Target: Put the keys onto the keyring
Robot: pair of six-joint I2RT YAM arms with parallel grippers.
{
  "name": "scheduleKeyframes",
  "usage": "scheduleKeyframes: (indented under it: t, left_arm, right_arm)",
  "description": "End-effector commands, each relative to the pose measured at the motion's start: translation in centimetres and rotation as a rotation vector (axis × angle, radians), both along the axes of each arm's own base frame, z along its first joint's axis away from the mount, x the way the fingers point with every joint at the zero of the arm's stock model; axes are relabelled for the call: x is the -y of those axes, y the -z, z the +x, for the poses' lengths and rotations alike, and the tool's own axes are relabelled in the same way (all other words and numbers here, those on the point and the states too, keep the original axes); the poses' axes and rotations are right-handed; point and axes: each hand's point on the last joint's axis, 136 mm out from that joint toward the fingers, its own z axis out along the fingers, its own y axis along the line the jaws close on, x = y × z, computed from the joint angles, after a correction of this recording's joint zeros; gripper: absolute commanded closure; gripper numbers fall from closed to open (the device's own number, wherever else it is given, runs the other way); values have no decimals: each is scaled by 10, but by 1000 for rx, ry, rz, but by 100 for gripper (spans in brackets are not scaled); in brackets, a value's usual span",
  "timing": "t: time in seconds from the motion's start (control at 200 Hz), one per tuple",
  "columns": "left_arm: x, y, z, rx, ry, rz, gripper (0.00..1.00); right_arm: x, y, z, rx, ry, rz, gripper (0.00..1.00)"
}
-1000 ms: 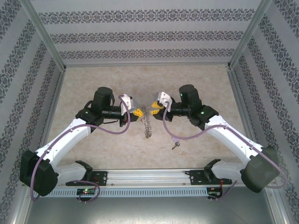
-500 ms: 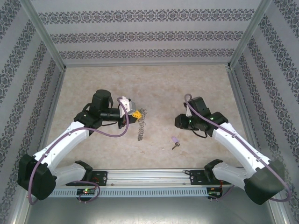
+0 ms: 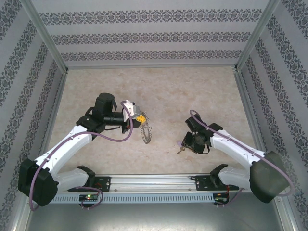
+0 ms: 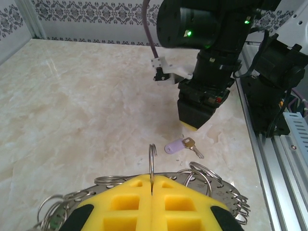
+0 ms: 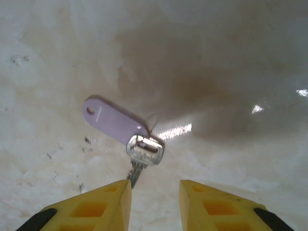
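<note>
Two grippers show from above: the left gripper (image 3: pixel 140 118), at centre, is clamped on the keyring (image 3: pixel 145 133); the right gripper (image 3: pixel 186 144), lower right, hangs over the lilac-tagged key (image 3: pixel 181 149). Left wrist: closed yellow fingers (image 4: pixel 127 204) pinch the keyring at bottom centre. Right wrist: the parted fingers (image 5: pixel 211 204) sit empty just below the key at centre.

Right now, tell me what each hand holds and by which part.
The left hand is shut on the keyring, pinching one upright loop. The right hand, open over the lilac-tagged key, holds nothing.
</note>
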Motion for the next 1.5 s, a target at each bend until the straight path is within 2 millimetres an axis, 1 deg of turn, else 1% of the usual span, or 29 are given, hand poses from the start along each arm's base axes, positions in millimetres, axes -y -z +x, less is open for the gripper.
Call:
scheduleKeyframes:
  t: [0.0,0.06,0.145,0.215,0.37,0.5,0.61,0.679,0.929,1.179,1.219,1.254,1.319,1.494]
  left_arm:
    - [7,-11,-5,48,47,-33,100]
    - [6,-11,-4,47,45,-32,100]
    - [6,-11,-5,41,47,-32,100]
    - [6,-8,-6,34,48,-28,100]
    - [6,-6,-8,22,57,-29,100]
    - [6,-6,-8,23,49,-26,100]
    - [6,-4,-7,20,48,-24,100]
    - [6,-4,-6,16,50,-23,100]
    - [7,-4,-5,14,51,-23,100]
    - [7,-3,-5,8,52,-20,100]
    - [7,-2,-5,7,54,-21,100]
    - [7,-2,-5,5,52,-21,100]
    - [8,-2,-6,4,55,-20,100]
    - [7,-2,-5,7,53,-22,100]
  right_arm:
    - [-9,0,14,31,40,4,68]
    - [-9,4,14,20,40,-7,69]
    - [-9,11,8,-12,40,-19,70]
    - [-12,16,9,-11,35,-14,71]
    - [-13,12,13,-5,17,-32,74]
    - [-12,16,10,-17,22,-33,76]
    - [-11,15,10,-15,19,-35,77]
    - [-11,13,11,-6,20,-37,83]
    - [-5,13,11,-6,18,-63,83]
    - [-6,13,12,1,21,-62,84]
    - [-6,12,12,4,21,-59,88]
    - [-6,13,11,2,20,-61,88]
    - [-5,13,11,-3,22,-65,84]
    - [-4,14,10,-1,24,-68,84]
